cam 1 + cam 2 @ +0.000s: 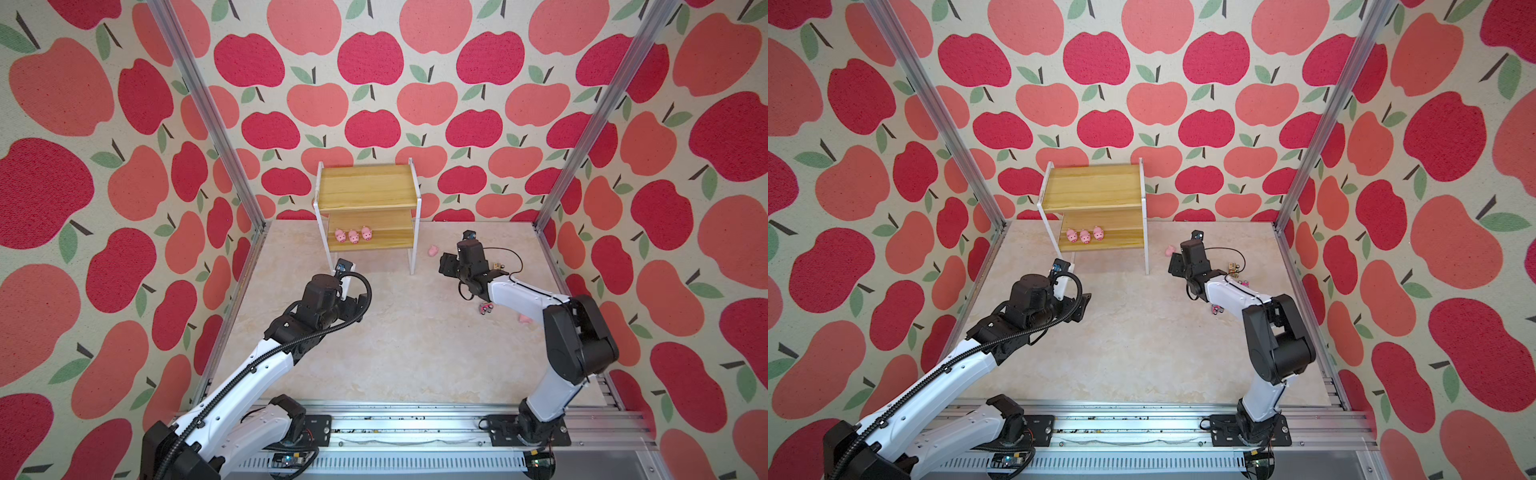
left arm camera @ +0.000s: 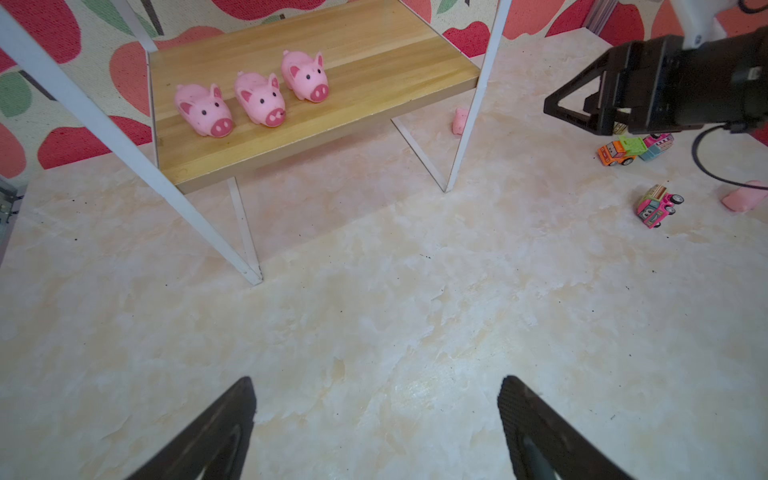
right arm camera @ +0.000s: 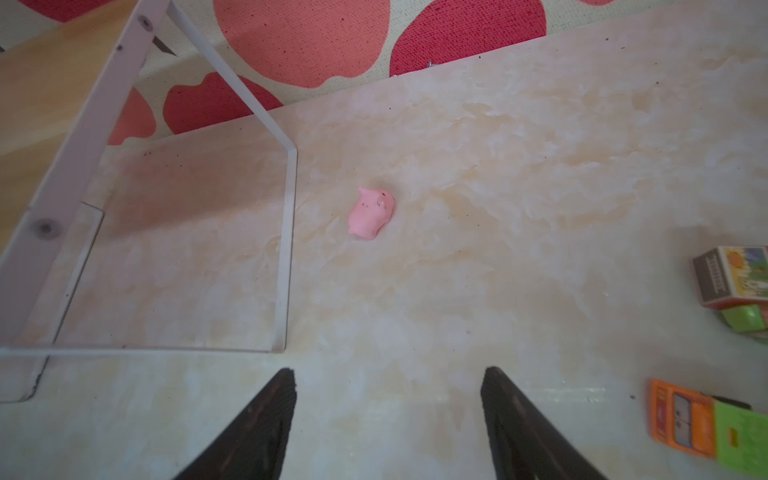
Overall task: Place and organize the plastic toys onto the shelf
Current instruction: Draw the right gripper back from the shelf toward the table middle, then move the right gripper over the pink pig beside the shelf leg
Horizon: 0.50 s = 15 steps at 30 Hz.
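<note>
Pink pigs (image 2: 262, 99): three in a row on the lower board of the shelf (image 1: 368, 187), snouts facing out
Loose pig (image 3: 371, 212): lying on the worktop (image 1: 395, 353) just beside the shelf, on the right arm's side
Orange truck (image 2: 615, 151), pink truck (image 2: 658, 205): on the worktop farther out from the shelf, same side
Left pincer (image 2: 376, 428): spread wide, empty, in front of the shelf
Right pincer (image 3: 388, 415): jaws apart, holding nothing, near the loose pig

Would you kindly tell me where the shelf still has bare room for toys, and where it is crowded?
The upper board is bare throughout. The lower board is free from the three pigs to its end nearer the right gripper. The table between both arms is open. Crowded: beside that gripper, where the trucks cluster.
</note>
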Each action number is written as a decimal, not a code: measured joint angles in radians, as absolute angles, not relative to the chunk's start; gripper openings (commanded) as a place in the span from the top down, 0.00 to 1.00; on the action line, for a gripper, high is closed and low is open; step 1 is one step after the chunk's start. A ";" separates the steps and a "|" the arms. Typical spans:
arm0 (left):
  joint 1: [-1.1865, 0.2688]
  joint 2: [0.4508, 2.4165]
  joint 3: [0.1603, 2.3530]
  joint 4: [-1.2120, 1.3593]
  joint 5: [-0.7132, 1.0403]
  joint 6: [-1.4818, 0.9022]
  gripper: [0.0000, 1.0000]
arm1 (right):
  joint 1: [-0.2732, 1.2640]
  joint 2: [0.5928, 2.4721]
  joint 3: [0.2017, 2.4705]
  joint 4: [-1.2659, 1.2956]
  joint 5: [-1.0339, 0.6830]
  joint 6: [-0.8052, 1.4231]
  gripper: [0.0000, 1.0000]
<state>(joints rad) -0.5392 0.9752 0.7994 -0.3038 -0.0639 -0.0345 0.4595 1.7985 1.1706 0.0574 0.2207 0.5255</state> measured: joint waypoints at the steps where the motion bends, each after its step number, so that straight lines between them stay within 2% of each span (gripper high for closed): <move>1: -0.539 0.975 0.799 -0.304 -0.064 -0.034 0.06 | 0.452 1.841 1.224 0.038 0.213 0.536 0.26; 6: -0.539 0.968 0.799 -0.304 -0.065 -0.028 0.06 | 0.441 2.049 1.495 -0.080 0.200 0.607 0.26; 15: -0.539 0.967 0.799 -0.304 -0.064 -0.027 0.07 | 0.441 2.275 1.767 -0.231 0.244 0.740 0.26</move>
